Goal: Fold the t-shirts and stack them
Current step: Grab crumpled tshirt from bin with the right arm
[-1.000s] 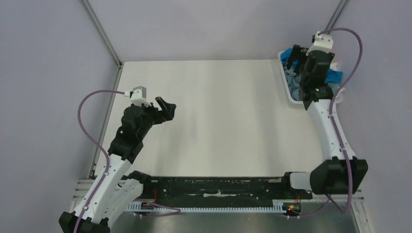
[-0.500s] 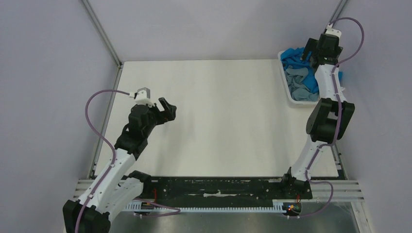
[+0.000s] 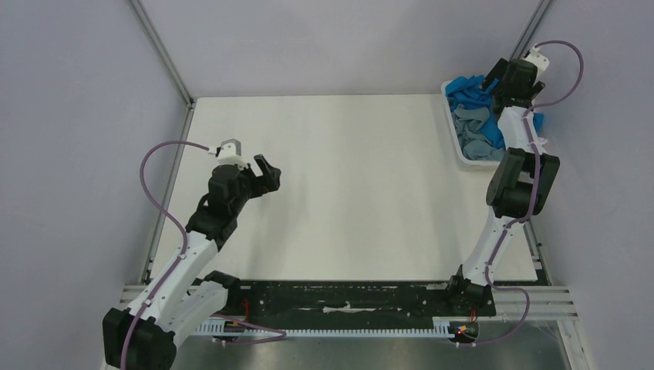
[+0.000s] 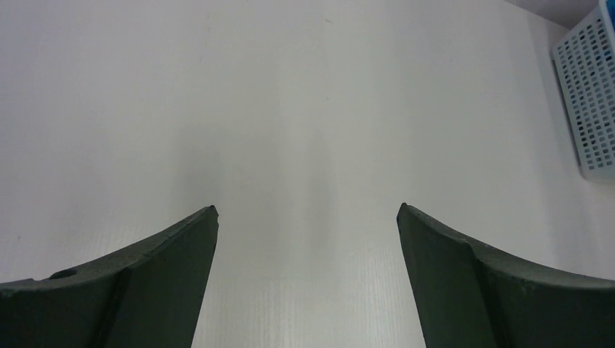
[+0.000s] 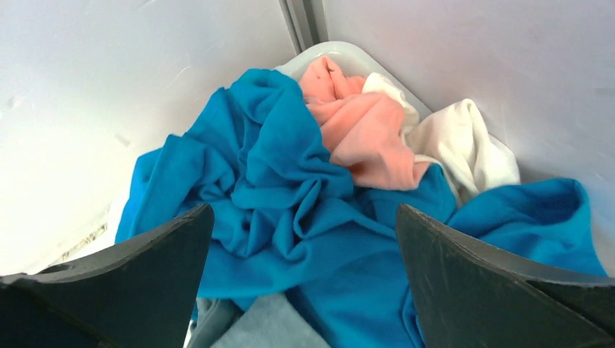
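Observation:
A white basket (image 3: pixel 456 146) at the table's far right corner holds crumpled t-shirts: a blue one (image 3: pixel 465 86) (image 5: pixel 290 210), a grey one (image 3: pixel 472 127) (image 5: pixel 268 326), a pink one (image 5: pixel 359 130) and a white one (image 5: pixel 464 145). My right gripper (image 3: pixel 492 80) (image 5: pixel 304 217) hangs open just above the blue shirt, holding nothing. My left gripper (image 3: pixel 266 171) (image 4: pixel 307 210) is open and empty above the bare white table (image 3: pixel 347 177) at the left side.
The basket's mesh wall also shows at the right edge of the left wrist view (image 4: pixel 591 94). Grey walls and metal corner posts (image 3: pixel 162 50) enclose the table. A black rail (image 3: pixel 347 297) runs along the near edge between the arm bases.
My right arm has moved down, bringing its gripper closer to the basket's far end above the blue shirt. My left arm shifted slightly.

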Action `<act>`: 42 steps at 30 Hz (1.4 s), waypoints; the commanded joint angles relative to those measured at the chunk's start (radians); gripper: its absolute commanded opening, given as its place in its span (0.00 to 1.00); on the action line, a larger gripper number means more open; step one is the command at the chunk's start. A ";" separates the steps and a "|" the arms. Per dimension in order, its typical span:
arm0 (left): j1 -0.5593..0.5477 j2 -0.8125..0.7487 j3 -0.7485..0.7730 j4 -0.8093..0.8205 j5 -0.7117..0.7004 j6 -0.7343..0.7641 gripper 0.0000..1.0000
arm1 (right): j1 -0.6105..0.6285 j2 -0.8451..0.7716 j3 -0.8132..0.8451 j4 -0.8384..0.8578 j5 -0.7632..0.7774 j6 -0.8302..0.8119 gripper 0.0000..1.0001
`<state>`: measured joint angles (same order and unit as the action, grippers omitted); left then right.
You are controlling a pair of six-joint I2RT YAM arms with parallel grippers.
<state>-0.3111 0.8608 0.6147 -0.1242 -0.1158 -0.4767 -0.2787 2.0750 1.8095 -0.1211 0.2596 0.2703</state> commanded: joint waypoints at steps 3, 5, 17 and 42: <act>-0.003 -0.025 -0.008 0.040 -0.041 0.004 0.98 | -0.006 0.103 0.060 0.113 -0.010 0.092 0.96; -0.003 -0.026 -0.011 0.039 -0.053 0.003 0.99 | -0.006 0.140 0.090 0.114 -0.015 0.099 0.95; -0.003 0.000 -0.004 0.037 -0.066 0.002 0.99 | -0.007 0.151 0.097 0.182 0.005 0.123 0.33; -0.003 -0.021 -0.007 0.044 -0.060 0.002 0.99 | 0.002 -0.233 0.233 0.513 -0.291 0.099 0.00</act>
<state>-0.3111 0.8593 0.6117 -0.1246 -0.1593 -0.4770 -0.2852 1.9327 1.9285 0.1604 0.1165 0.3210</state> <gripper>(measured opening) 0.988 0.057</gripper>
